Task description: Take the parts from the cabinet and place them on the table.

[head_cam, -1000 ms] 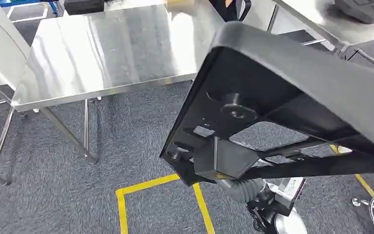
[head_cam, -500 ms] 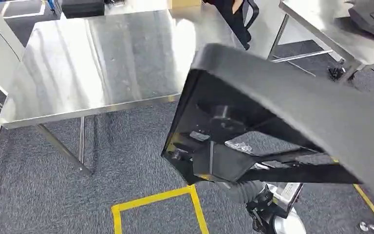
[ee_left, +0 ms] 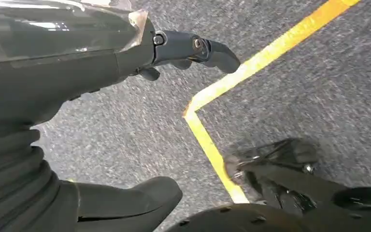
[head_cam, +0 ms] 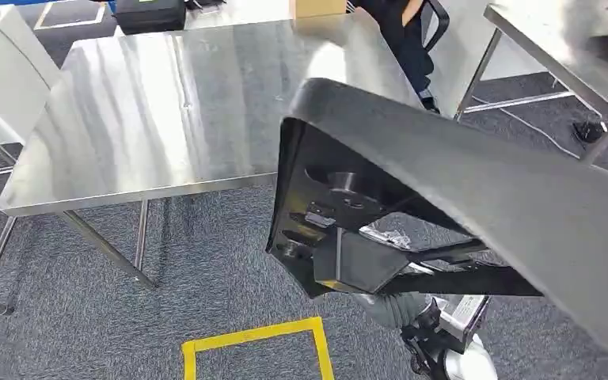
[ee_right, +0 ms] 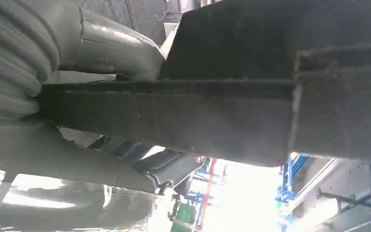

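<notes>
step: carrying the big black part (head_cam: 475, 198) over to the steel table (head_cam: 166, 111). Looks like mid-carry to me, set-down not started yet.

where the part is: up in the air, tilted, underside w/ ribs + bosses facing the head cam. Its near corner overlaps the table's front-right corner in the head view, but it's not resting on anything afaict.

right hand: right hand (ee_right: 92, 125) is clamped on a flat bar of the part. In the right wrist view the thumb sits on one side of the bar and the fingers on the other, so it's a proper hold.

left hand: left hand (ee_left: 174, 53) hangs over the grey carpet (ee_left: 319, 87) near the yellow floor tape (ee_left: 212, 96). Fingers spread, nothing in it.

how to do it well imo: one-handed grip on a wide part means lots of leverage, so go slow, no jerky wrist turns. Get the whole part over the tabletop before lowering, not just the corner. Level it out first so the ribbed side lands flat rather than edge-first. Let go only once it's sitting on the steel.

watch out: steel top is slick, so the part could skid if dropped at an angle. There's a 2nd steel table (head_cam: 554, 39) close on the right; keep the far end clear of it.
</notes>
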Controlling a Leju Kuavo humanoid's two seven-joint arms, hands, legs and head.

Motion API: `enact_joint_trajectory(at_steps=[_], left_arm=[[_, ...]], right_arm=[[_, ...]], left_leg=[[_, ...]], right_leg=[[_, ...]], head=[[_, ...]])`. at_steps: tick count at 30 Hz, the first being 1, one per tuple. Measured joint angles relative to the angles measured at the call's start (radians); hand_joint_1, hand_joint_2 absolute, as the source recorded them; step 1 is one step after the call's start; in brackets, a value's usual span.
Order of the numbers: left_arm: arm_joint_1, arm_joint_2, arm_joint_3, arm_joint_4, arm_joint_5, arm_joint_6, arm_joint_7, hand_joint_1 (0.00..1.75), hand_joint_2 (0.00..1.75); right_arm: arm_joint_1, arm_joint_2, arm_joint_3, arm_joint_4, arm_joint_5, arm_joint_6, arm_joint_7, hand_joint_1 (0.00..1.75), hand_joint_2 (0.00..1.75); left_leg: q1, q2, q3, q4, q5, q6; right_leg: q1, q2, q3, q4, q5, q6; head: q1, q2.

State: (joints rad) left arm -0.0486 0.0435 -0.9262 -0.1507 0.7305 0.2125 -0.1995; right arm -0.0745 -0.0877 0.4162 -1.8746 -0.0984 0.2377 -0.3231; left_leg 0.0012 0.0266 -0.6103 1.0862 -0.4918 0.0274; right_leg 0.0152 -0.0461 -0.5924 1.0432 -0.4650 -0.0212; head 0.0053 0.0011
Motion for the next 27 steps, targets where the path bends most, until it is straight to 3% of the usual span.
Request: enact_joint_trajectory(at_steps=[1,2,3,5,6,7,8,10,11,12,13,15,16,17,18,20,21,22,23,25,26,27], left_arm=[[-0.002,0.003,0.0,0.0,0.0,0.0,0.0,0.0,1.75],[-0.005,0.002,0.0,0.0,0.0,0.0,0.0,0.0,1.75],[-0.005,0.002,0.0,0.0,0.0,0.0,0.0,0.0,1.75],[-0.001,0.005,0.0,0.0,0.0,0.001,0.0,0.0,1.75],[0.001,0.003,0.0,0.0,0.0,0.001,0.0,0.0,1.75],[0.001,0.002,0.0,0.0,0.0,0.0,-0.001,0.0,1.75],[-0.001,0.003,0.0,0.0,0.0,0.0,-0.001,0.0,1.75],[-0.005,0.002,0.0,0.0,0.001,0.001,-0.001,0.0,1.75],[-0.004,0.001,0.0,0.0,0.001,0.0,-0.001,0.0,1.75],[-0.003,-0.001,0.0,0.0,0.0,0.0,-0.001,0.0,1.75],[-0.003,-0.002,0.0,0.0,0.0,0.0,-0.001,0.0,1.75],[-0.001,-0.003,0.0,0.0,0.001,-0.002,-0.001,0.0,1.75],[-0.001,-0.002,0.0,0.0,0.001,-0.003,-0.001,0.0,1.75],[-0.002,0.0,0.0,0.0,0.001,-0.003,-0.001,0.0,1.75],[-0.001,0.0,0.0,0.0,0.001,-0.003,-0.001,0.0,1.75],[0.002,-0.001,0.0,0.0,0.001,-0.003,-0.001,0.0,1.75],[0.002,0.0,0.0,0.0,0.001,-0.003,-0.001,0.0,1.75],[0.002,-0.001,0.0,0.0,0.0,-0.003,-0.001,0.0,1.75],[-0.001,-0.002,0.0,0.0,0.0,-0.003,-0.001,0.0,1.75],[-0.002,-0.001,0.0,0.0,0.0,-0.003,-0.001,0.0,1.75],[-0.002,-0.001,0.0,0.0,0.001,-0.009,-0.001,0.0,1.75],[0.0,-0.001,0.0,0.0,0.002,-0.016,-0.001,0.0,1.75]], right_arm=[[0.001,0.0,0.0,0.0,0.0,0.0,0.0,1.75,1.75],[0.0,-0.001,0.0,0.0,0.001,0.0,0.0,1.75,1.75],[0.0,-0.001,0.0,0.0,0.0,0.0,-0.001,1.75,1.75],[0.0,-0.001,0.002,0.0,0.003,0.0,-0.001,1.75,1.75],[-0.002,0.0,0.002,0.0,0.003,0.0,-0.002,1.75,1.75],[-0.003,-0.002,0.002,0.0,0.004,0.0,-0.003,1.75,1.75],[-0.006,-0.002,0.003,0.0,0.003,0.0,-0.006,1.75,1.75],[-0.004,-0.005,0.004,0.002,0.006,0.0,-0.006,1.75,1.75],[-0.004,-0.006,0.006,0.004,0.006,0.0,-0.006,1.75,1.75],[-0.004,-0.006,0.006,0.006,0.006,0.0,-0.006,1.75,1.75],[-0.005,-0.007,0.007,0.006,0.006,0.0,-0.006,1.75,1.75],[-0.007,-0.008,0.009,0.006,0.009,0.0,-0.006,1.75,1.75],[-0.008,-0.008,0.01,0.006,0.009,0.0,-0.006,1.75,1.75],[-0.009,-0.009,0.011,0.007,0.01,0.0,-0.006,1.75,1.75],[-0.011,-0.01,0.012,0.008,0.01,0.0,-0.006,1.75,1.75],[-0.011,-0.01,0.012,0.008,0.011,0.0,-0.006,1.75,1.75],[-0.014,-0.01,0.012,0.008,0.01,0.0,-0.006,1.75,1.75],[-0.016,-0.01,0.013,0.008,0.011,0.0,-0.006,1.75,1.75],[-0.017,-0.01,0.014,0.008,0.01,0.0,-0.007,1.75,1.75],[-0.016,-0.011,0.014,0.008,0.011,0.0,-0.006,1.75,1.75],[-0.016,-0.011,0.014,0.008,0.011,0.0,-0.006,1.75,1.75],[-0.016,-0.011,0.015,0.008,0.01,0.0,-0.006,1.75,1.75]], left_leg=[[-0.005,0.03,0.009,-0.018,0.005,0.012],[-0.017,0.033,-0.003,-0.027,-0.034,0.01],[-0.017,0.025,-0.001,-0.025,-0.04,0.014],[-0.021,0.004,0.002,-0.036,-0.001,0.027],[-0.005,-0.008,0.027,-0.057,0.023,0.03],[-0.002,-0.014,0.03,-0.067,0.028,0.027],[0.002,-0.02,0.032,-0.067,0.033,0.035],[0.005,-0.044,0.03,-0.067,0.033,0.034],[0.006,-0.056,0.029,-0.067,0.032,0.033],[0.007,-0.07,0.03,-0.066,0.031,0.03],[0.009,-0.075,0.031,-0.066,0.029,0.028],[0.016,-0.096,0.039,-0.064,0.022,0.017],[0.015,-0.101,0.039,-0.062,0.018,0.01],[0.01,-0.106,0.037,-0.059,0.015,0.002],[0.009,-0.106,0.035,-0.06,0.016,-0.003],[0.013,-0.106,0.037,-0.067,0.018,-0.011],[0.013,-0.104,0.037,-0.065,0.012,-0.019],[0.012,-0.075,0.034,-0.047,0.0,-0.022],[0.011,-0.049,0.008,0.007,-0.033,-0.024],[0.012,-0.036,-0.071,0.163,-0.106,-0.028],[0.012,-0.034,-0.107,0.228,-0.128,-0.03],[0.013,-0.034,-0.124,0.255,-0.125,-0.029]], right_leg=[[-0.001,-0.008,0.01,-0.003,-0.004,0.001],[0.004,-0.012,0.011,-0.003,-0.007,0.007],[0.001,-0.019,0.011,-0.004,-0.011,0.013],[0.003,-0.038,0.018,-0.008,-0.017,0.024],[0.015,-0.045,0.016,-0.004,-0.023,0.028],[0.006,-0.008,0.012,0.021,-0.037,0.033],[0.001,0.02,-0.01,0.071,-0.064,0.031],[-0.013,0.037,-0.079,0.217,-0.119,0.034],[-0.019,0.038,-0.108,0.272,-0.135,0.04],[-0.026,0.038,-0.118,0.279,-0.127,0.052],[-0.029,0.039,-0.102,0.237,-0.102,0.067],[-0.038,0.044,-0.021,0.057,-0.02,0.097],[-0.045,0.056,0.008,-0.017,-0.002,0.103],[-0.034,0.061,0.012,-0.018,-0.003,0.092],[-0.036,0.06,0.014,-0.016,-0.001,0.079],[-0.03,0.059,0.013,-0.015,-0.003,0.068],[-0.04,0.056,0.016,-0.021,0.001,0.057],[-0.044,0.052,0.019,-0.023,0.001,0.047],[-0.043,0.047,0.02,-0.023,-0.002,0.035],[-0.04,0.039,0.021,-0.023,-0.005,0.03],[-0.038,0.035,0.021,-0.023,-0.006,0.028],[-0.037,0.031,0.022,-0.023,-0.006,0.029]], head=[[0.003,0.0],[0.008,0.0],[0.002,0.0],[0.0,0.0],[0.003,0.0],[0.001,0.0],[0.003,0.0],[0.003,0.0],[0.003,0.0],[0.003,0.0],[0.003,0.0],[0.003,0.0],[0.004,0.0],[0.005,0.0],[0.003,0.0],[0.002,0.0],[0.001,0.0],[0.001,0.0],[-0.006,0.0],[-0.005,0.0],[-0.006,0.0],[-0.005,0.0]])
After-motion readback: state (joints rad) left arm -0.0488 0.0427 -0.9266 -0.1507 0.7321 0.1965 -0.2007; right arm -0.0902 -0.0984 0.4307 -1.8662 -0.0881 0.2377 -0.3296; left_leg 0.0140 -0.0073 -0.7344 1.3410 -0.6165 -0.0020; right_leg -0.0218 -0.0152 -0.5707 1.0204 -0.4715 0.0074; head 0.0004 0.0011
